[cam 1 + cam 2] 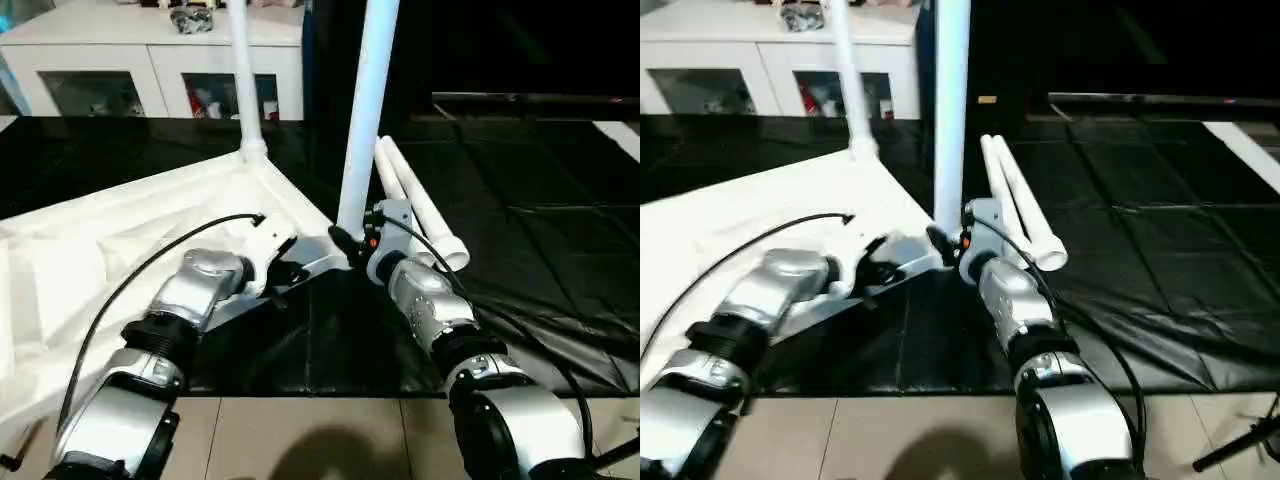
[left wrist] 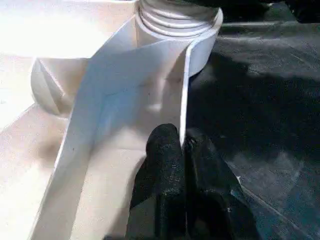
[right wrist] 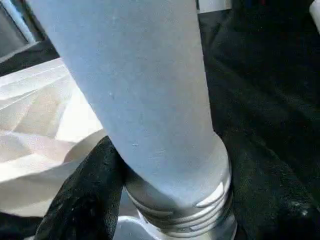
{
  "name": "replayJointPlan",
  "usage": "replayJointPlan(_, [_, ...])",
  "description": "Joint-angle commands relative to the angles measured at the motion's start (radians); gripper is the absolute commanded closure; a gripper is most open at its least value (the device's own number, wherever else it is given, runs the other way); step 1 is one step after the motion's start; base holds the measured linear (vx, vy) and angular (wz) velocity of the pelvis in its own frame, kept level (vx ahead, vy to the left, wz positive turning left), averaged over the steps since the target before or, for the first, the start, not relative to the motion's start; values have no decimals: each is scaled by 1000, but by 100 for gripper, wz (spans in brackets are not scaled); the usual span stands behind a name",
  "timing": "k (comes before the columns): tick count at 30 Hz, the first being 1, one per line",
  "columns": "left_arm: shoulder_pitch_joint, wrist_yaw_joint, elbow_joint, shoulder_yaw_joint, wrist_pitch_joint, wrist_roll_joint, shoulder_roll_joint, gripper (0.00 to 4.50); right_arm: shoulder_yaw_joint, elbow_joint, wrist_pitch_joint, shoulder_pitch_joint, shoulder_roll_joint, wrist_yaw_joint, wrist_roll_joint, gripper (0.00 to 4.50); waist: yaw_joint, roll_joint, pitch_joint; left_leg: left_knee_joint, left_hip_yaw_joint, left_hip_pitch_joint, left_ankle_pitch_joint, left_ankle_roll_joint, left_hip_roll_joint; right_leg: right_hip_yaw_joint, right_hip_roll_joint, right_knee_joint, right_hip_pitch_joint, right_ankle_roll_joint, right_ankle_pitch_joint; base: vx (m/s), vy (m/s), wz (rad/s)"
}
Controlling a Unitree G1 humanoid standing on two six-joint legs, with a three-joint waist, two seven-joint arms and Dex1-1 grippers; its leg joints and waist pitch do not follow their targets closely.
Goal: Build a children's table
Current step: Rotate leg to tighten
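The white table top lies upside down on the black mat, ribbed underside up. One white leg stands in its far corner socket. A second leg stands upright in the near corner socket, its threaded base showing just above the socket. My right gripper is shut on this leg just above its base, one black finger against its side. My left gripper is shut on the table top's rim close to that corner. Two loose legs lie side by side on the mat behind my right wrist.
A white glass-door cabinet stands at the back left. The black mat stretches to the right. Pale floor tiles run along the near edge. A dark stand foot shows at the lower right.
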Motion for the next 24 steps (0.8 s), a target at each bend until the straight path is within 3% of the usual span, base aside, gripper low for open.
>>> replayJointPlan(1, [-40,104,-38,28,-26,21,-5,450,30,54,52,18,106,78,12,128,2,5,-67,-59,16,-19,-134,28,-6,58,-74,-96,59,-151,-188,0,0,0])
replayJointPlan(3, [-21,72,-56,16,-36,27,13,450,26,49,48,19,97,87,11,108,0,9,-68,-60,14,-21,-128,31,-4,58,-74,-91,62,-162,-139,0,0,0])
replayJointPlan(4, [-12,57,-66,9,-39,30,24,450,31,47,41,21,90,90,2,108,-8,10,-69,-60,11,-32,-112,29,-8,54,-72,-84,72,-167,-107,0,0,0])
replayJointPlan(7, [15,0,-88,-17,-55,37,61,450,55,44,6,28,55,108,-36,73,-23,15,-75,-55,12,-28,-79,37,-7,55,-71,-77,69,-197,-4,0,0,0])
replayJointPlan(8, [20,-8,-93,-23,-56,40,69,450,59,49,-4,27,46,114,-42,70,-23,17,-79,-50,12,-27,-50,47,-5,55,-70,-70,69,-224,70,0,0,0])
replayJointPlan(10, [40,-69,-106,-47,-83,48,104,450,70,30,-30,43,-3,176,-48,60,-23,19,-78,-49,12,-29,-42,55,-5,53,-71,-68,72,-239,101,0,0,0])
replayJointPlan(14, [60,-135,-119,-64,-119,52,139,450,80,-14,-52,64,-57,269,-44,25,-17,16,-75,-50,17,-23,-68,68,-1,55,-73,-72,69,-250,79,0,0,0])
replayJointPlan(17, [73,-182,-126,-74,-133,52,163,450,86,-54,-62,79,-97,341,-43,7,-10,13,-73,-50,19,-25,-76,73,2,56,-74,-72,71,-247,61,0,0,0])
replayJointPlan(19, [93,-245,-136,-96,-172,52,202,450,105,-105,-67,93,-150,451,-46,7,-5,7,-73,-51,20,-25,-84,75,2,55,-72,-74,71,-239,38,0,0,0])
replayJointPlan(20, [114,-316,-146,-117,-210,53,245,450,140,-164,-64,106,-202,598,-41,7,-2,6,-72,-51,20,-26,-86,82,3,55,-72,-73,72,-233,28,0,0,0])
replayJointPlan(22, [120,-332,-149,-122,-214,54,256,450,152,-181,-63,110,-216,640,-39,7,0,7,-72,-49,21,-26,-83,89,4,56,-71,-72,70,-227,30,0,0,0])
replayJointPlan(23, [131,-388,-152,-139,-257,60,291,450,187,-213,-59,113,-253,749,-37,7,0,3,-71,-49,22,-25,-86,90,3,55,-71,-73,69,-225,15,0,0,0])
replayJointPlan(24, [131,-388,-152,-139,-257,60,291,450,187,-213,-59,113,-253,749,-37,7,0,0,-71,-49,22,-26,-88,91,2,54,-71,-75,70,-222,5,0,0,0])
